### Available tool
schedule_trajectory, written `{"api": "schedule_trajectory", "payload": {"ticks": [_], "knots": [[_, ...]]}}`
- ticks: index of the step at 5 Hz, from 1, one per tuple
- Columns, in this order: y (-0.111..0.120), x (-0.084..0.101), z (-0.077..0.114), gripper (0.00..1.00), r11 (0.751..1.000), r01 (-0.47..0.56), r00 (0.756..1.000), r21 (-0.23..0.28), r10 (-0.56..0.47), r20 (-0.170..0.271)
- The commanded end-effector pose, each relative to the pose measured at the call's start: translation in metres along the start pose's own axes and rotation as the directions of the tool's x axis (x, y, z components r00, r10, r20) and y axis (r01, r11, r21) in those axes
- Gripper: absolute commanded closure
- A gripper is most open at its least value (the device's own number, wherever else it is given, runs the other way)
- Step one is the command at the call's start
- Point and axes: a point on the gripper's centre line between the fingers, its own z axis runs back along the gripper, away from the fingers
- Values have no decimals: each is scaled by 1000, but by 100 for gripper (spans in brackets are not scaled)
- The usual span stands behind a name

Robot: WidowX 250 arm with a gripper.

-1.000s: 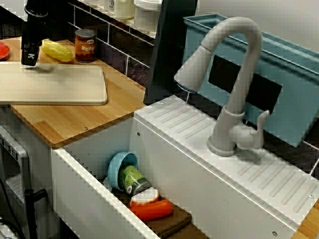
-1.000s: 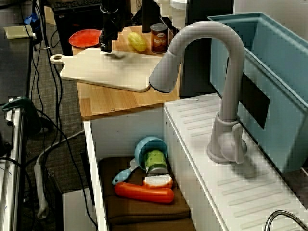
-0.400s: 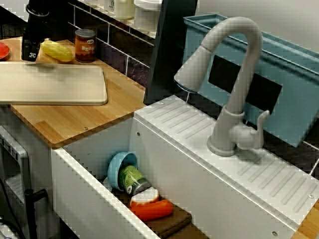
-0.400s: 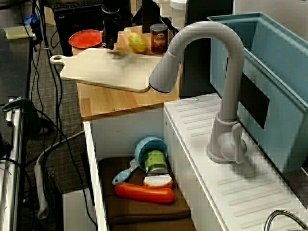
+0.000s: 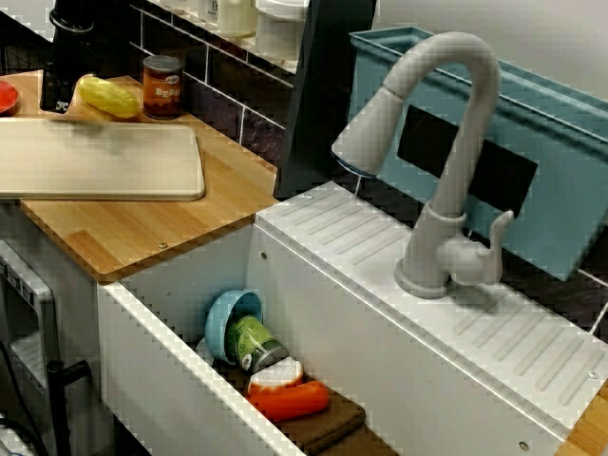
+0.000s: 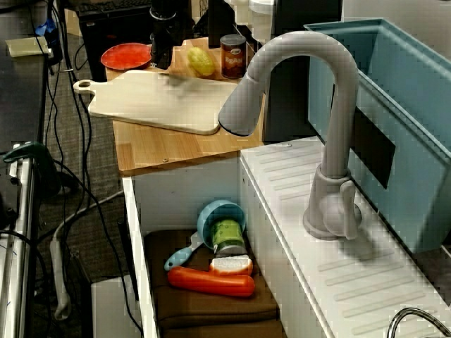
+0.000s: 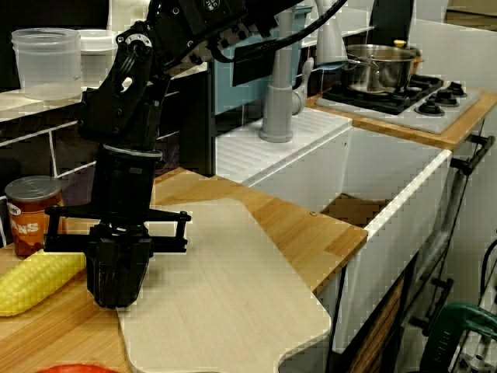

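My black gripper (image 7: 116, 299) points straight down at the back left edge of the pale cutting board (image 7: 225, 295), its fingers together with nothing between them. A yellow corn cob (image 7: 35, 281) lies just to its left on the wooden counter, very close to the fingers; I cannot tell if they touch. Behind the corn stands a red-labelled can (image 7: 29, 215). In the view across the sink the gripper (image 5: 54, 103) hangs beside the corn (image 5: 109, 97). In the view from above the sink the gripper (image 6: 161, 63) is between the red plate (image 6: 125, 55) and the corn (image 6: 201, 62).
The grey faucet (image 5: 437, 161) and a blue dish rack (image 5: 532, 161) stand behind the white sink (image 5: 171, 361). In the sink lie a blue bowl (image 6: 218, 215), a green can (image 6: 227, 236) and an orange carrot (image 6: 211, 282) on a brown cloth. A pot (image 7: 378, 68) sits on the stove.
The gripper has moved only slightly at the cutting board's back edge, beside the corn. Nothing else has moved.
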Motion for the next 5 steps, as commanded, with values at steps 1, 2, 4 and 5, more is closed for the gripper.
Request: {"api": "schedule_trajectory", "payload": {"ticks": [1,2,4,5], "knots": [[14,-3,17,100,999,-28,999,36,27,20],[15,-2,14,100,999,-37,999,30,37,17],[17,0,9,100,999,-49,999,16,49,8],[18,0,9,100,999,-48,999,12,48,8]]}}
